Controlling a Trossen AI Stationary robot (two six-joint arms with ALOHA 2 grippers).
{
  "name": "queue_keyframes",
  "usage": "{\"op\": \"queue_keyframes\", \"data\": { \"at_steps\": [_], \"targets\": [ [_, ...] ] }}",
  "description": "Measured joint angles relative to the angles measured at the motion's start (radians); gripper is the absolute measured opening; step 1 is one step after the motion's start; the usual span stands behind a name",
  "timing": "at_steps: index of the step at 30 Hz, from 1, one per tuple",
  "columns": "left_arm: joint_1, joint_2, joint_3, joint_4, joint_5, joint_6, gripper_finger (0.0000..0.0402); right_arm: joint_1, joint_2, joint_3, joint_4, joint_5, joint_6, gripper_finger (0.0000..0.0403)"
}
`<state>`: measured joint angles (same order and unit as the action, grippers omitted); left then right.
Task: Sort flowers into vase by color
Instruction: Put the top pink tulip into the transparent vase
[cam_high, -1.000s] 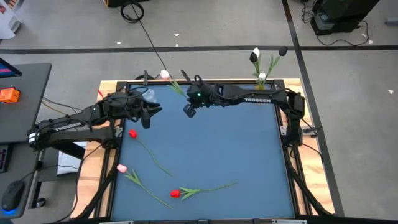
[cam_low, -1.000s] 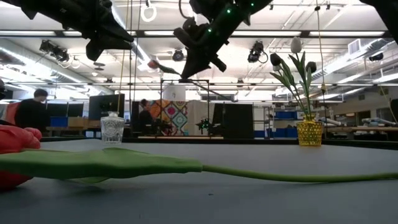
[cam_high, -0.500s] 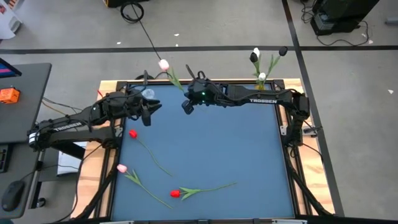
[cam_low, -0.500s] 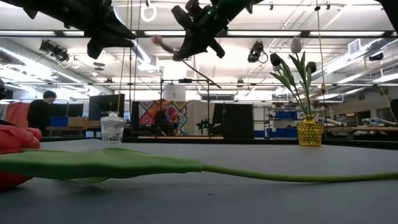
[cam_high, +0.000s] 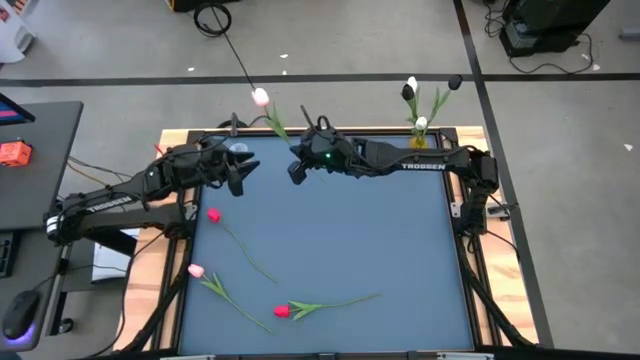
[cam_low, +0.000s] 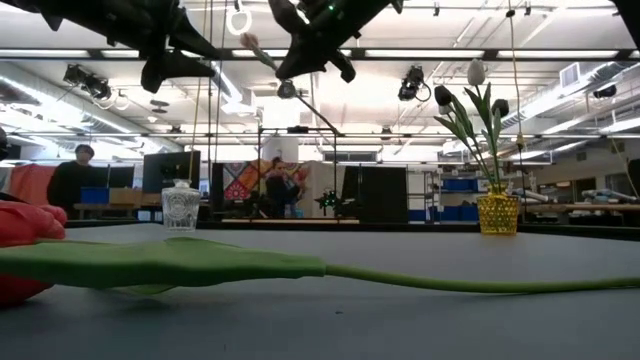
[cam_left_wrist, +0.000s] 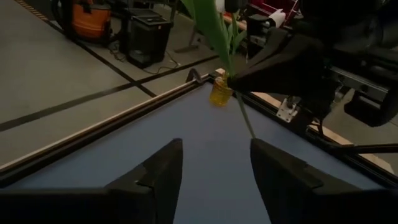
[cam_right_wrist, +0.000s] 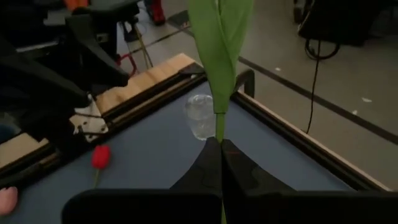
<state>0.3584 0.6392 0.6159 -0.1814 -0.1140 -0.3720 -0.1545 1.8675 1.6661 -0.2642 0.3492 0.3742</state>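
My right gripper (cam_high: 296, 170) hangs over the table's far part, shut on a pink tulip whose head (cam_high: 260, 97) sticks out past the far edge. My left gripper (cam_high: 236, 178) hovers open just to its left, with nothing between the fingers (cam_left_wrist: 214, 180). Below my left gripper, at its far side, a clear glass vase (cam_high: 238, 150) stands on its base. In the far right corner a yellow vase (cam_high: 421, 135) holds white and black tulips. A red tulip (cam_high: 213, 215), a pink one (cam_high: 196, 270) and another red one (cam_high: 282, 311) lie flat on the blue table. My right gripper pinches the tulip's stem (cam_right_wrist: 219, 135) between its two fingers, just below the leaves. The fingers come from the table's right, slanting slightly down, and lie across the stem. The flower is lifted clear, its head up and tilted toward the far left; the stem's tail (cam_left_wrist: 247, 121) hangs below the fingers.
The table's raised wooden frame (cam_high: 300, 130) runs along the far edge close to the clear vase. The blue surface (cam_high: 380, 240) in the middle and on the right is bare. People and equipment stand in the room beyond (cam_low: 275, 190).
My right gripper has risen and tipped upward, shifting slightly toward the table's left. The held tulip has swung with it, so its head now stands higher and farther beyond the far edge.
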Motion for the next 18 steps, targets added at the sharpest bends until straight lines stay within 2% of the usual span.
{"op": "queue_keyframes", "data": {
  "at_steps": [5, 12, 18],
  "targets": [
    [0.005, 0.000, 0.000, 0.003, 0.000, 0.000, 0.0205, 0.023, 0.000, -0.040, 0.109, 0.003, 0.061, 0.0000],
    [0.005, -0.007, 0.000, 0.006, 0.003, 0.000, 0.0206, 0.054, -0.001, -0.104, 0.280, 0.082, 0.095, 0.0000],
    [0.005, -0.011, 0.000, 0.048, 0.033, 0.044, 0.0206, 0.057, 0.000, -0.230, 0.530, 0.007, 0.092, 0.0000]
  ]
}}
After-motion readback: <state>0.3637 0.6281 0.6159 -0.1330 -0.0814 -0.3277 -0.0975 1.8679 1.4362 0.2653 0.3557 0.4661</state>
